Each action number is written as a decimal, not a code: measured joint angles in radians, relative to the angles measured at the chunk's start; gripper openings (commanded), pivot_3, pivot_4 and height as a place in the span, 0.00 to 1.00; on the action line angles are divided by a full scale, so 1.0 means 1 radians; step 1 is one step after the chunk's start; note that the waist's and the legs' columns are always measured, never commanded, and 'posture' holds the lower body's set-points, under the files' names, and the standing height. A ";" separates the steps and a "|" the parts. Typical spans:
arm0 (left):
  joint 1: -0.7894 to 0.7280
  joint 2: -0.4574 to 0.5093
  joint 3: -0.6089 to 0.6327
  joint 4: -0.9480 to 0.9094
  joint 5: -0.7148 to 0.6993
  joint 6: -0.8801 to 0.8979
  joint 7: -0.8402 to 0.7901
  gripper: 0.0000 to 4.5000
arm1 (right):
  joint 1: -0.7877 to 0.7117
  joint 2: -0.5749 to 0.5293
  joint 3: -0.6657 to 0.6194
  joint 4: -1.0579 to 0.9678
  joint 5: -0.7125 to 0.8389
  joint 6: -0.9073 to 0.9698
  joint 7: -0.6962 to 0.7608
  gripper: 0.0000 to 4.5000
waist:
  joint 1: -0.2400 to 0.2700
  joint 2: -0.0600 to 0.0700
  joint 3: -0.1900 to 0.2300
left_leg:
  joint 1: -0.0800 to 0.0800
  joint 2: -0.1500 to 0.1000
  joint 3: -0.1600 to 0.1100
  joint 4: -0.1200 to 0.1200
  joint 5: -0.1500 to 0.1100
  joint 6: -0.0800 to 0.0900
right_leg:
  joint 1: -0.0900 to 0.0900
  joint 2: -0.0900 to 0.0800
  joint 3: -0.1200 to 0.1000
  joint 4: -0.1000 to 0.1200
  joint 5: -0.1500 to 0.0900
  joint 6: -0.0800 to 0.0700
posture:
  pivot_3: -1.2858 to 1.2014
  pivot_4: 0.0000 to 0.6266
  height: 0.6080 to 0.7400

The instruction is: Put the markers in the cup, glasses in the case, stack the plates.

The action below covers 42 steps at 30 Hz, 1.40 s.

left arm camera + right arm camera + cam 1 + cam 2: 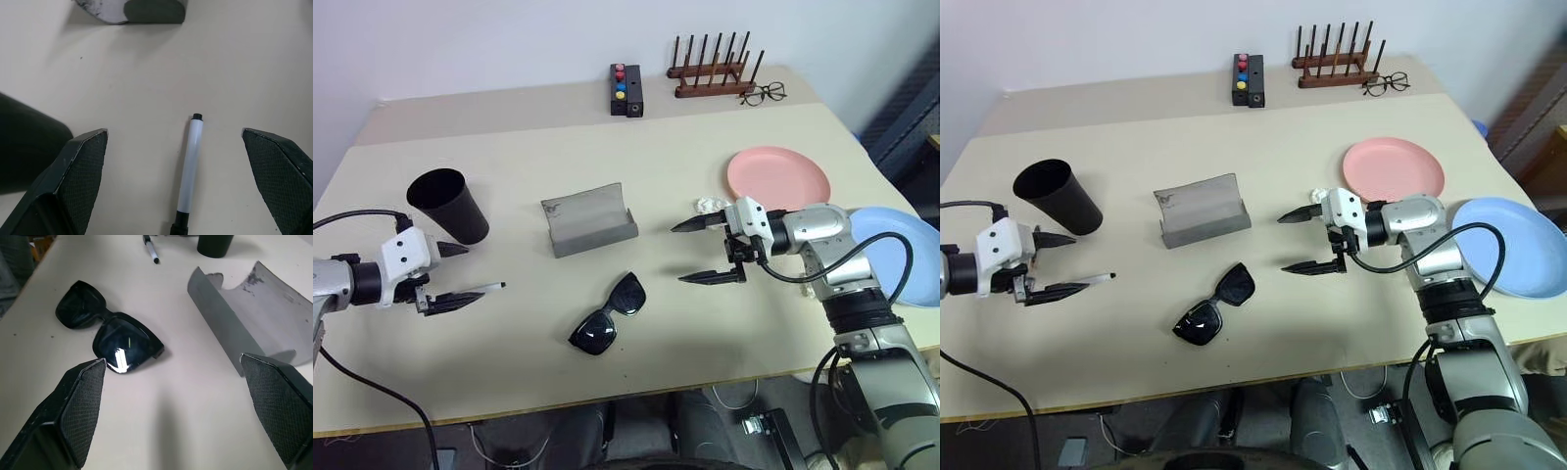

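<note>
A white-barrelled marker point(487, 288) lies on the table at the left, between the fingertips of my open left gripper point(473, 273); the left wrist view shows it point(190, 171) lying free in the gap. Just behind that gripper stands the black cup point(448, 204). The grey case point(588, 220) sits open mid-table. In front of it lie the black sunglasses point(609, 313). My right gripper point(676, 255) hangs open to their right, pointing left, with nothing in it. The pink plate point(777, 176) and the blue plate point(906, 255) lie apart at the right.
A black box with coloured buttons point(626, 90), a wooden peg rack point(713, 70) and wire-rimmed eyeglasses point(764, 93) stand along the back. A small white crumpled thing point(710, 205) lies beside the pink plate, just behind my right gripper.
</note>
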 measured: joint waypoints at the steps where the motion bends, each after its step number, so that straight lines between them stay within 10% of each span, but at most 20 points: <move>1: 0.000 0.000 0.000 0.018 0.002 -0.012 -0.008 1.00 | -0.011 -0.001 0.000 0.010 -0.007 -0.004 0.000 0.99 | -0.002 0.000 0.000 | 0.000 0.000 0.000 0.000 0.000 0.000 | 0.000 0.000 0.000 0.000 0.000 0.000 | 0.52 0.24 1.00; 23: -0.249 0.019 -0.248 0.397 0.238 -0.341 -0.170 1.00 | -0.031 0.002 -0.001 0.002 -0.015 0.028 -0.026 0.99 | 0.001 0.001 0.000 | 0.001 0.000 0.009 0.003 0.000 0.001 | -0.005 -0.004 0.000 0.010 0.000 0.000 | 0.52 0.24 1.00; 33: -0.273 0.003 -0.296 0.392 0.283 -0.335 -0.168 0.05 | 0.001 -0.021 -0.023 -0.050 -0.011 0.055 -0.052 1.00 | 0.005 0.010 -0.004 | 0.004 -0.001 0.009 0.004 -0.003 0.006 | -0.003 -0.004 0.000 0.014 0.000 0.000 | 0.52 0.24 1.00; 42: -0.234 0.010 -0.269 0.348 0.265 -0.322 -0.147 0.01 | 0.017 -0.023 -0.023 -0.061 -0.011 0.062 -0.072 1.00 | 0.000 0.009 -0.004 | 0.003 -0.001 0.009 0.004 -0.001 0.004 | -0.004 -0.004 0.000 0.013 0.000 0.000 | 0.52 0.24 1.00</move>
